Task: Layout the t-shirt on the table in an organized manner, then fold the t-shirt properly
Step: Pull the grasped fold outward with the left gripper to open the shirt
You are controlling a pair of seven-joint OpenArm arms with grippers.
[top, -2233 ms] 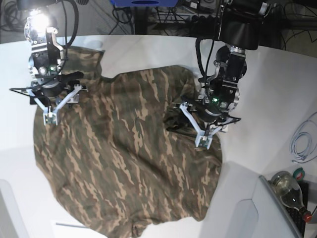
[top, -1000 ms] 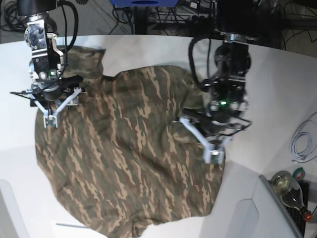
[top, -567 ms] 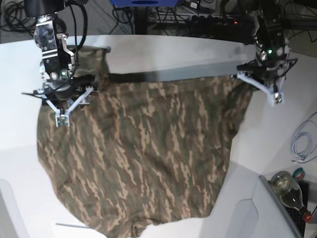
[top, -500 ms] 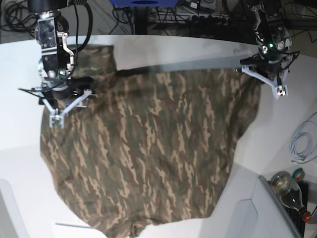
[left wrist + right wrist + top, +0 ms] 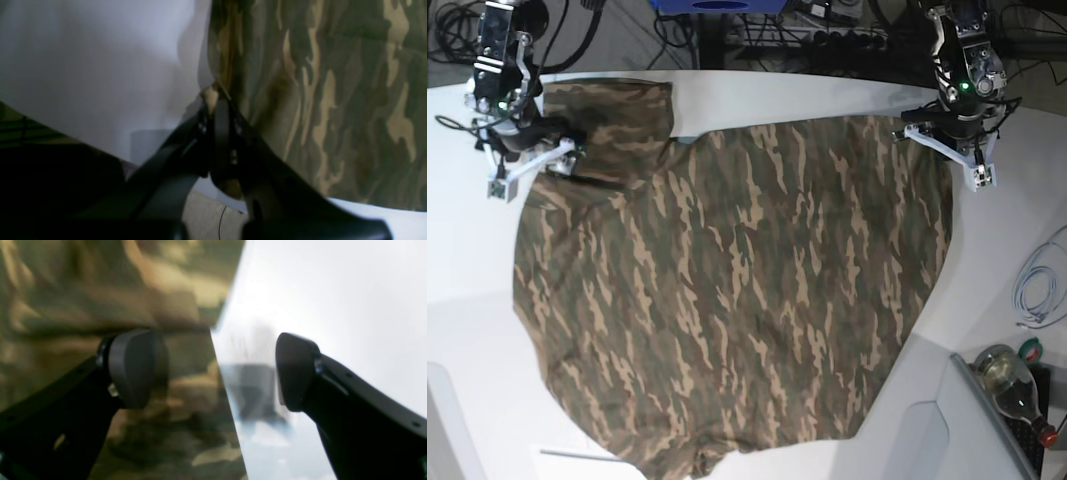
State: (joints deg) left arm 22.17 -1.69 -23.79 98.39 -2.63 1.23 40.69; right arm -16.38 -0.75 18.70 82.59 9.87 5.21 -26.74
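Jaws of the left gripper pinch the t-shirt edge, pulling it flat; right gripper gapes, released, over the counter.

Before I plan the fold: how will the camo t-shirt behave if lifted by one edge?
Probably floppy: the t-shirt lies draped flat on the table with soft ripples. Likely light, since the left claw holds it by a thin pinched edge. It may sag and bunch wherever unsupported.

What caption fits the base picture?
Soft camouflage t-shirt spread across white table, left tool pinching its corner.
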